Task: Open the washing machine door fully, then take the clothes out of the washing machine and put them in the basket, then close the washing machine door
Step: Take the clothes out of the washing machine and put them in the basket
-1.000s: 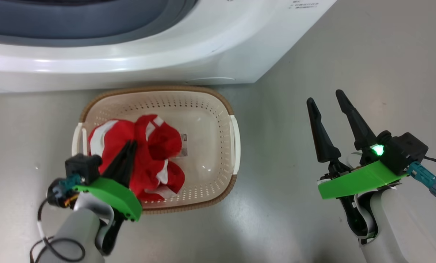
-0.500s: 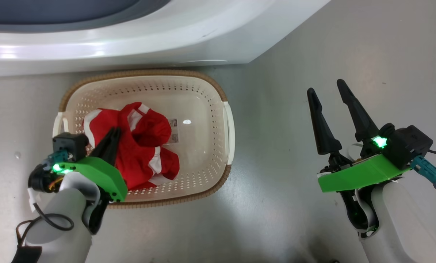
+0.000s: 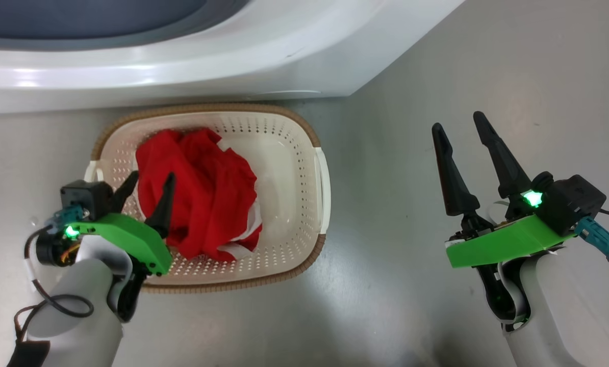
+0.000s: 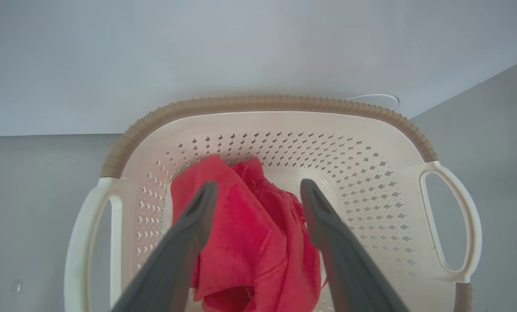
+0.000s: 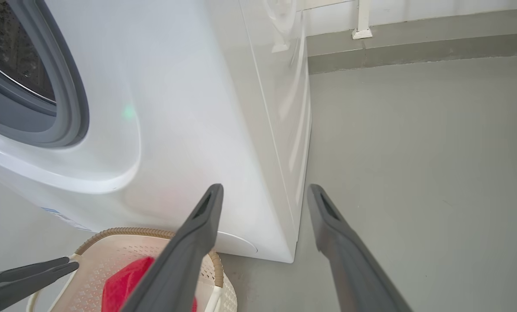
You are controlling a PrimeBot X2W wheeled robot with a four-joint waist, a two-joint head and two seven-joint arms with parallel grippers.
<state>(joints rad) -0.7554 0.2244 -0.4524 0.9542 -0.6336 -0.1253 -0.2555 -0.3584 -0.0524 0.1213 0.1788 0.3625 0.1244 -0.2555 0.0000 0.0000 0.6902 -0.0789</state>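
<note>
Both jaws wide, empty: left gripper over clothes in basket (bottom mostly hidden); right gripper aside.

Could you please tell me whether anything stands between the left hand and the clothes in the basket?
Nothing visible does: the open left hand hangs right over the clothes lying in the basket, nothing else between them.

The washing machine runs off the head view's top edge, most of its opening cut away. The clothes cover much of the floor of the basket. The left pincer and its green mount hide the basket's near-left corner.
</note>
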